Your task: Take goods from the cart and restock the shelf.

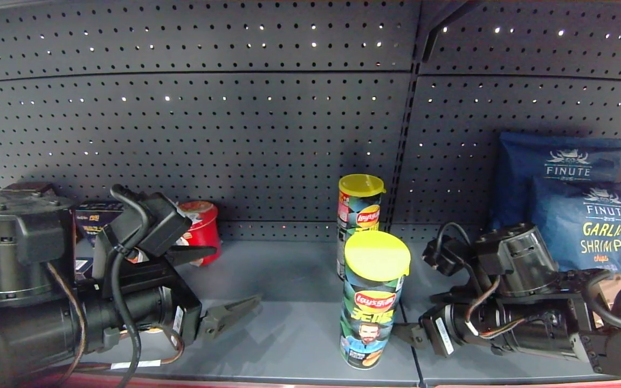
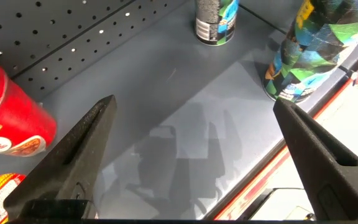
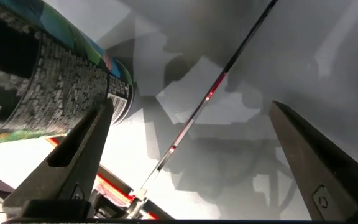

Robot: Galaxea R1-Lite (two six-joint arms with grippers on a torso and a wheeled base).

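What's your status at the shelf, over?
Left gripper open, empty. Right gripper open beside front can, not holding. Back can upright behind it. Red cup at back near left gripper.

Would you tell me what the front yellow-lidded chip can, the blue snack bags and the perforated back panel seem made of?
Front yellow-lidded chip can: likely glossy printed cardboard, with a smooth plastic lid. Blue snack bags: matte plastic film, judging by creases and puffed shape. Dark perforated back panel: probably painted sheet metal, given the even punched holes letting light through.
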